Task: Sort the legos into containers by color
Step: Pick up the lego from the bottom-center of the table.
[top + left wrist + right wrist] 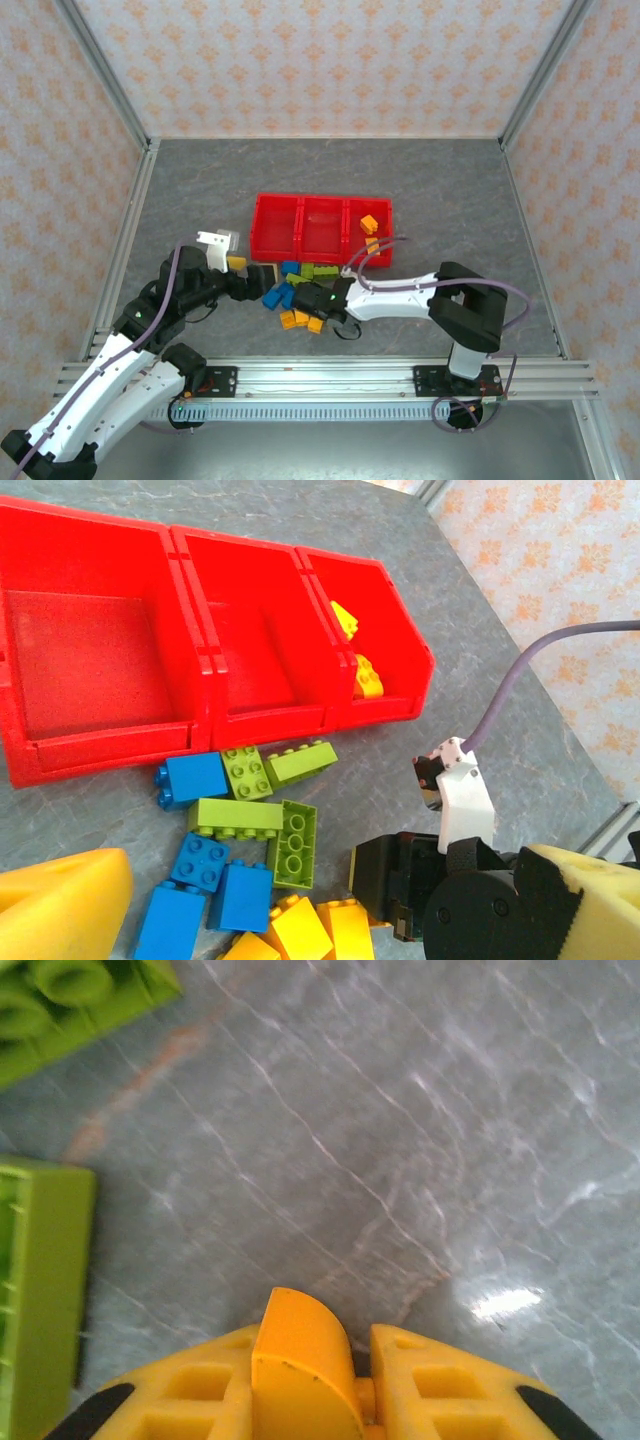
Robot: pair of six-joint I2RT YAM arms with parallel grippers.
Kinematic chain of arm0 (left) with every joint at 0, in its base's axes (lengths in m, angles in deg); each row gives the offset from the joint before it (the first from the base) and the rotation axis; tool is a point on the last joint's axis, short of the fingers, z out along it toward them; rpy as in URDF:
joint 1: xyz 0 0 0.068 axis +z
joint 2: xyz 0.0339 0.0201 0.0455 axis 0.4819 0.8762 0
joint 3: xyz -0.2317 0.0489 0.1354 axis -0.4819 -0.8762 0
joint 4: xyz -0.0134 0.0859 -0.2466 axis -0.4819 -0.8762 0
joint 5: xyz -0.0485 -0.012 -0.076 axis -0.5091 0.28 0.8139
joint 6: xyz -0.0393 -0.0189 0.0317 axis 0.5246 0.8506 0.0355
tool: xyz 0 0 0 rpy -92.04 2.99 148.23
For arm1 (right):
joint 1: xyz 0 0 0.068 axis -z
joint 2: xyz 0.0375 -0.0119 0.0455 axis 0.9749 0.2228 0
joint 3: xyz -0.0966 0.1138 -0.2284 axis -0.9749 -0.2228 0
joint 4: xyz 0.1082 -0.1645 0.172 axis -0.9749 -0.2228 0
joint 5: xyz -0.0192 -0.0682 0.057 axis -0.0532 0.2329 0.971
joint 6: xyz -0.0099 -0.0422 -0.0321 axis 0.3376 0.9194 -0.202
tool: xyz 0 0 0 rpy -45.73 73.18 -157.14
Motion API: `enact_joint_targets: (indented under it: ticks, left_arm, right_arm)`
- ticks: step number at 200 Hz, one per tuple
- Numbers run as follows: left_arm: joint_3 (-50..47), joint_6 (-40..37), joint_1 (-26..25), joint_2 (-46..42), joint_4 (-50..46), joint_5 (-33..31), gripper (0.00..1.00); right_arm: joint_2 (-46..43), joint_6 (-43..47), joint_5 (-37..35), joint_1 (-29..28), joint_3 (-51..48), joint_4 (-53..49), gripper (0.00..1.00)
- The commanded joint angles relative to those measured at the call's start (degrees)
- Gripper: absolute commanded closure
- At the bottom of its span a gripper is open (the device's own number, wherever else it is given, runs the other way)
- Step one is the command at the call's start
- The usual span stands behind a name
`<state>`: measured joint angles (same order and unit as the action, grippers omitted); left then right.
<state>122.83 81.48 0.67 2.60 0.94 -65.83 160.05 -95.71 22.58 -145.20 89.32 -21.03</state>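
The red tray (300,197) of three containers lies mid-table, and its right compartment (395,655) holds two orange-yellow legos (366,676). Blue, lime green and orange-yellow legos (296,284) lie heaped on the table just in front of it. My right gripper (335,1365) is down at the heap's near edge, shut on an orange-yellow lego (305,1355) wedged between its yellow fingers (450,1385). My left gripper (325,880) hangs open over the heap's left side, its fingers (60,900) wide apart around nothing. A blue lego (240,895) and a green one (293,845) lie to the right of it.
The right arm's black wrist (470,900) and purple cable (520,675) crowd the heap's right side. Two green bricks (40,1290) lie left of the right gripper, with bare grey table (400,1140) ahead of it. Metal frame rails (130,250) edge the table.
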Motion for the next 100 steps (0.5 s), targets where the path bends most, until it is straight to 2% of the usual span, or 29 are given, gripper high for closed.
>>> enact_joint_targets:
  ticks: [1, 29, 60, 100]
  left_arm:
    - [1.0, 0.3, -0.5, -0.6, -0.8, -3.2, 0.01]
    - [1.1, 0.7, -0.4, -1.4, -0.9, -4.8, 0.01]
    - [1.0, 0.7, -0.5, -2.5, -0.9, -5.3, 0.01]
    - [0.6, 0.4, -0.4, -3.7, 0.0, -4.3, 0.01]
  right_arm:
    - [-0.6, 4.8, -7.9, 0.5, 4.0, -2.0, 0.77]
    - [-3.4, 12.0, -11.5, 2.5, 8.8, -4.9, 0.82]
    - [-7.4, 20.9, -17.0, 5.1, 15.8, -6.2, 0.82]
    - [-9.5, 39.6, -16.8, 14.8, 21.6, -3.9, 0.82]
